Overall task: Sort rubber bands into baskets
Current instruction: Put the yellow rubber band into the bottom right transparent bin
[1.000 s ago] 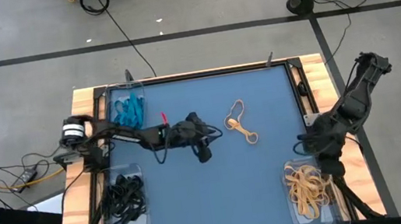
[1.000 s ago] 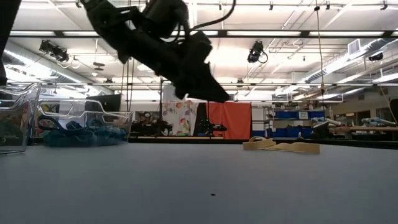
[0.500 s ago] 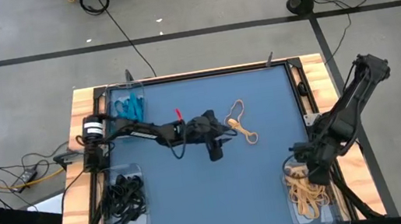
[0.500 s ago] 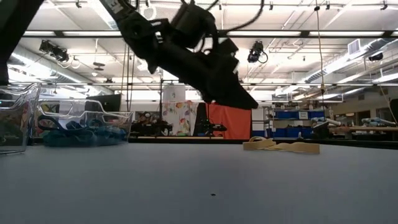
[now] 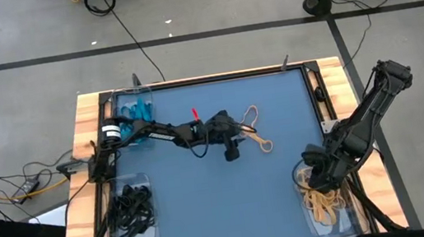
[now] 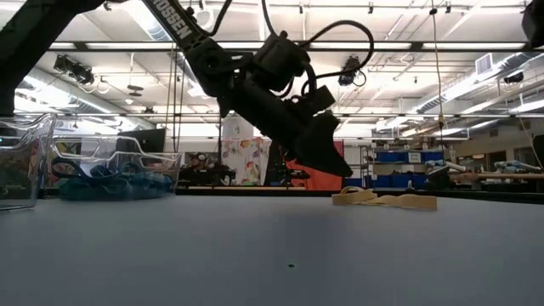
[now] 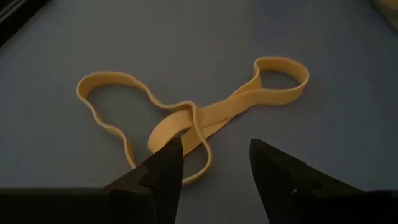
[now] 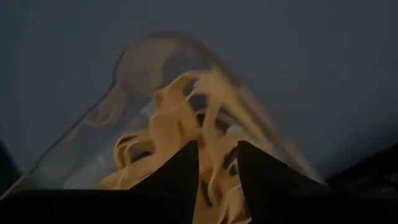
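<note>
High: tan rubber bands [image 5: 254,128] lie loose mid-table [image 5: 206,194], tangled. Left gripper [image 5: 236,142] reaches to them from the left; right gripper [image 5: 316,172] sits over the tan-band basket [image 5: 328,206]. Teal basket [image 5: 135,113] far left, black basket [image 5: 130,213] near left.
Low: left arm slants down, lettering legible.
Left wrist: fingers [image 7: 163,167] open, straddling the bands [image 7: 193,118].
Right wrist: fingers [image 8: 180,168] parted, nothing held, over tan bands [image 8: 186,124].

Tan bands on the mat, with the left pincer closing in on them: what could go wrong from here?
1. The tan bands lie overlapped, so the open left pincer may pinch only one loop and drag or drop the rest.
2. They lie flat on the blue mat; the fingertips could scrape it or slip off.
3. The right pincer hangs open over the full tan tray; a band could snag and lift out.
</note>
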